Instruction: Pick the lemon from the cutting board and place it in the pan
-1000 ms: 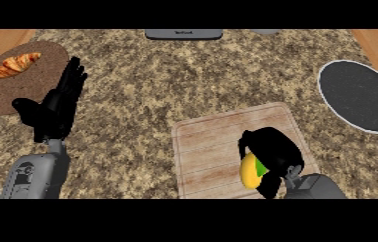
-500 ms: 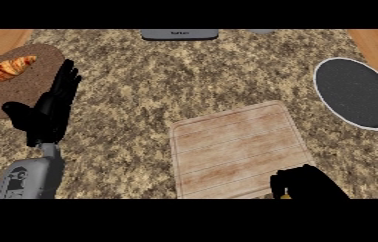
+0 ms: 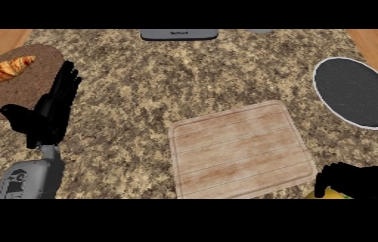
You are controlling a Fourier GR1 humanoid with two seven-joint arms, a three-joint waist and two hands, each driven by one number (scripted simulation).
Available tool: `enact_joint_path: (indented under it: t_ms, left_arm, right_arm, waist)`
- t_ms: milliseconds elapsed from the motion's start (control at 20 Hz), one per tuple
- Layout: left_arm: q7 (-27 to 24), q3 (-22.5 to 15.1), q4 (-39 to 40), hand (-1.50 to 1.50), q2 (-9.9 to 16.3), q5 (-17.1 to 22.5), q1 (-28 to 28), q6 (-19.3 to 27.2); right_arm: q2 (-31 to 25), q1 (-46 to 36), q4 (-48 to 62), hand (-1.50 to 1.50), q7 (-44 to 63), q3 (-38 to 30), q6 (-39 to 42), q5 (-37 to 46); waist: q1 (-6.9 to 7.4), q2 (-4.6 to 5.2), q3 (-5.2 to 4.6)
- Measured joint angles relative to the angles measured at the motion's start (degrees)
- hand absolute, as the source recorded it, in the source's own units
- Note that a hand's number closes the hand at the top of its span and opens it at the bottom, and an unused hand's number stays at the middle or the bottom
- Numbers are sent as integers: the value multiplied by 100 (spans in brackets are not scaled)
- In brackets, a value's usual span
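Observation:
The wooden cutting board [image 3: 236, 148] lies bare at the lower middle of the speckled counter. At the view's lower right corner my right hand [image 3: 353, 178] curls round the lemon [image 3: 330, 194]; only a small yellow sliver shows under the fingers. It sits just off the board's near right corner. The pan [image 3: 350, 90], a dark oval with a pale rim, rests at the right edge, well beyond that hand. My left hand [image 3: 50, 111] rests open at the left, fingers up, holding nothing.
A brown plate [image 3: 37, 61] with a croissant [image 3: 15, 68] sits at the far left, just beyond my left hand. A grey appliance edge [image 3: 179, 34] shows at the top middle. Wooden strips border the counter's upper corners.
My right hand closed on the lemon, took it off the board and drew down to the lower right corner. The left hand barely moved.

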Motion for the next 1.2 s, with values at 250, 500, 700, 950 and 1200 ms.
enact_joint_path:
  t_ms: [250, 500, 700, 950, 1200]
  left_arm:
    - [93, -18, 25, 0, 10, -26, -149, 12]
    - [82, -63, 16, 0, -32, -46, -144, 12]
    - [110, -129, -59, 0, -72, -74, -98, 5]
    - [137, -167, -76, 0, -96, -73, -150, -18]
    - [69, -176, 23, 0, -104, -78, -257, -44]
  right_arm:
    - [192, -350, 167, 150, -41, -1054, 1, -925]
    - [281, -1114, 887, 150, 109, -2037, 171, -2186]
    - [-47, -2027, 2158, 150, -28, -2697, 263, -2716]
    - [-629, -2953, 4125, 150, -851, -3139, 29, -2503]
    - [-1020, -3679, 5995, 150, -1803, -3140, -739, -1762]
  waist:
    - [71, 19, 0]
    - [139, 33, 0]
    - [195, 42, 1]
    - [253, 61, 4]
    - [345, 99, 10]
